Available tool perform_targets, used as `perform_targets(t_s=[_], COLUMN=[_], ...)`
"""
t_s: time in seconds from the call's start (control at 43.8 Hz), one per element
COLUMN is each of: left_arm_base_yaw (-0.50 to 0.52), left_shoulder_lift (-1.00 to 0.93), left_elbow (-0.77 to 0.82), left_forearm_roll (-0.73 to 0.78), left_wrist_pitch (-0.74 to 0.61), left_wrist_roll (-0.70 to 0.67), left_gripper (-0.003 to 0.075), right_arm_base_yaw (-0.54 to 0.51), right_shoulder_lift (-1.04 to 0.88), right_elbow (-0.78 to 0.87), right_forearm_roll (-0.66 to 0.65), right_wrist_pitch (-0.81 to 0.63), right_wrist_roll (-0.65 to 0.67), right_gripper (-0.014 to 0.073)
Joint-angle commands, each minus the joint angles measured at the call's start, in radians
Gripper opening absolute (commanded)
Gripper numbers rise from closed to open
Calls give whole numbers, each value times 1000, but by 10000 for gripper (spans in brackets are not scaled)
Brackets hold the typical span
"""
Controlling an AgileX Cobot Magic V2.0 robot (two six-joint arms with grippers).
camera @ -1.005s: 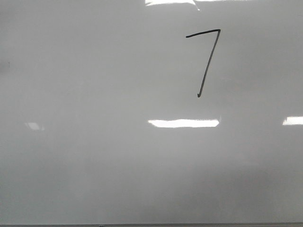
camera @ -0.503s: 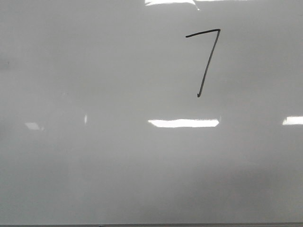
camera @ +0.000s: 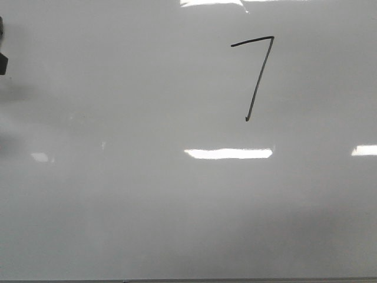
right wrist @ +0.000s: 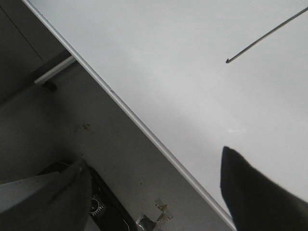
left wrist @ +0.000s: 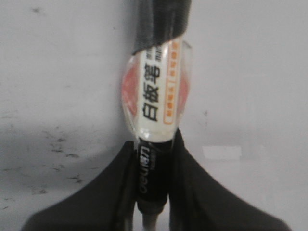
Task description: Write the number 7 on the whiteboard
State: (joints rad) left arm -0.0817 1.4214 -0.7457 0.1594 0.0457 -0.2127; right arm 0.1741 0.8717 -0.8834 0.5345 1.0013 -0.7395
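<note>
A dark shape (camera: pixel 2 62) has come in at the far left edge of the front view, with a soft shadow under it on the board; half a second ago that edge was bare. It is probably part of the left arm, though too little shows to be sure. The 7 (camera: pixel 254 76) has not changed.

In the left wrist view the left gripper (left wrist: pixel 153 192) is clamped on a marker (left wrist: pixel 155 110): the two black fingers (left wrist: pixel 108 192) press the dark barrel from both sides. Above the fingers the barrel carries a clear sleeve with a white label, black characters and orange patches, and past that a black cap end. Behind the marker lies the whiteboard (left wrist: pixel 57 72), with faint dark specks on it near the fingers. No stroke of the 7 shows in this view.

The right gripper (right wrist: pixel 154 192) stands open and holds nothing; one finger (right wrist: pixel 255 192) lies over the board and the other is over the grey floor beyond the board's edge. The lower tip of the 7's stem (right wrist: pixel 262 38) shows on the board, well apart from those fingers.

In the front view the 7 sits in the upper right part of the whiteboard, above a bright glare patch (camera: pixel 228 153), and well apart from the dark shape at the left edge.
</note>
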Motion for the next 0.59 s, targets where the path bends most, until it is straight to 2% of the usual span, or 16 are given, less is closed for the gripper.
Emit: perform_targets(t_s=[0.0, 0.137, 0.228, 0.297, 0.434, 0.571], left_arm_base_yaw=[3, 3, 3, 3, 3, -7], left_shoulder_lift=[-10, -6, -6, -10, -35, -101], left_elbow=[-27, -27, -42, -62, -133, -221], left_forearm_roll=[-10, -10, -10, -8, 25, 23], left_wrist_pitch=[-67, -66, -36, 9, 182, 351], left_wrist_roll=[-9, -9, -9, -9, -9, 36], left_gripper=[181, 323, 391, 414, 413, 410], right_arm_base_yaw=[-8, -8, -8, -8, -8, -8], right_shoulder_lift=[-7, -7, -7, -11, -50, -107], right_elbow=[-30, -30, -30, -31, -32, -35], right_forearm_roll=[25, 25, 25, 24, -16, -158], right_wrist_pitch=[-37, -36, -36, -26, -18, -18], right_wrist_roll=[-1, -1, -1, 0, 49, 224], right_gripper=[577, 577, 577, 577, 577, 577])
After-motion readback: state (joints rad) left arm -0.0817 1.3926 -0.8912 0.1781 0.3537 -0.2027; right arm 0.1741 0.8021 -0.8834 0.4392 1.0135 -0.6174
